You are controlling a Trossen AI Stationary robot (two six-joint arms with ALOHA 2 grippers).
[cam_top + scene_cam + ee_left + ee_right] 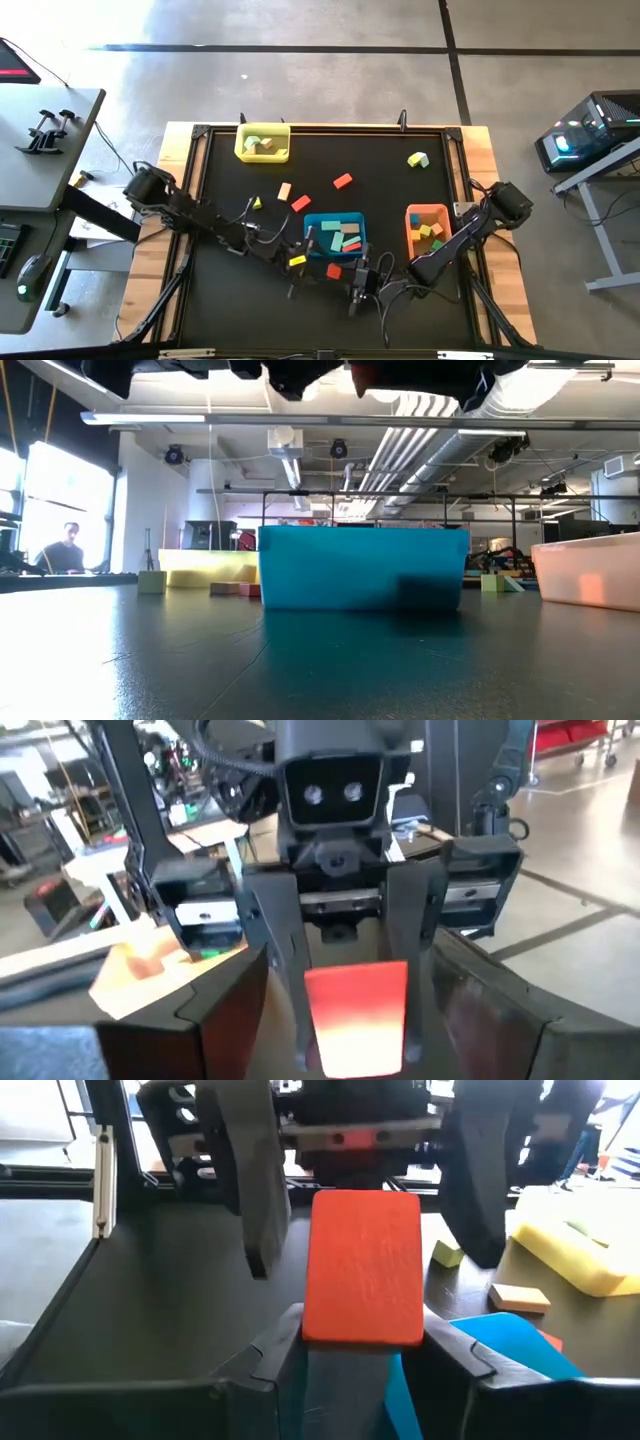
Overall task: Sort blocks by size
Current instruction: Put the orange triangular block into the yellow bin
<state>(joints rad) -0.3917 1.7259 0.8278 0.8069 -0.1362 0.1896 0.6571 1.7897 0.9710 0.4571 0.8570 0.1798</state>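
My right gripper (365, 1352) is shut on a red flat block (333, 270), held up in the air in front of the blue tray (335, 235). My left gripper (312, 266) faces it from the table's left and is open. Its fingers (245, 1190) stand on either side of the block's free end without touching it. Both grippers show only as dark shapes at the top of the low view. Other blocks lie loose on the mat: lime (418, 159), red (343, 181), red (300, 203), tan (285, 190), yellow (257, 203). My right gripper pinches the red block's two narrow sides (318, 1005) between its two fingers (275, 955), at the end nearer its own wrist. The fingers come level from the table's right and lie along the block. The block sticks out toward the left gripper, clear of the table.
The yellow tray (262, 143) at the far left, the blue tray and the orange tray (427, 232) at the right each hold several blocks. A small yellow piece (297, 261) shows by the left gripper. A person sits far behind the table (65, 545).
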